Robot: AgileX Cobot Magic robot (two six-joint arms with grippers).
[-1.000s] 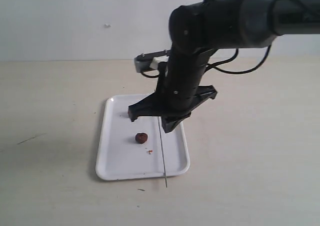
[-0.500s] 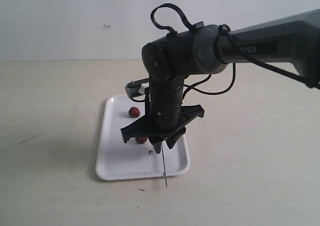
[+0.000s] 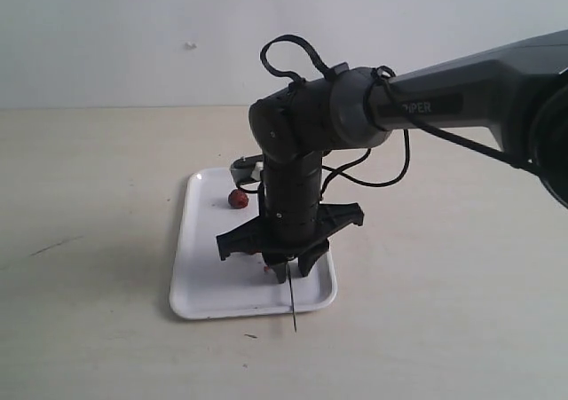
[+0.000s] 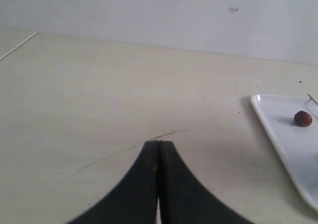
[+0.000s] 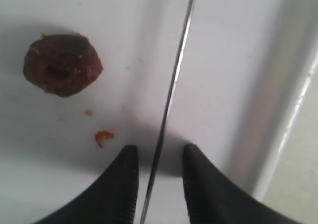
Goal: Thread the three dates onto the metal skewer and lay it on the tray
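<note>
tray (image 3: 200, 285) white | date (image 5: 62, 64) red-brown | skewer (image 5: 174, 85) grey | right pincer (image 5: 160, 153) black | table (image 3: 89, 196) beige

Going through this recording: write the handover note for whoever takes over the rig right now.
Right gripper: open, fingers on either side of the thin grey metal skewer, not closed on it.
Left gripper: shut, empty, above the beige table beside the glossy white rectangular tray.
Skewer lies on the tray, one end past the rim.
Two wrinkled red-brown dates seen: date beside the right gripper, date near the far rim. Third not in view.
Done: no date visibly threaded. Left: grasp skewer, thread three dates, lay it on the tray.
</note>
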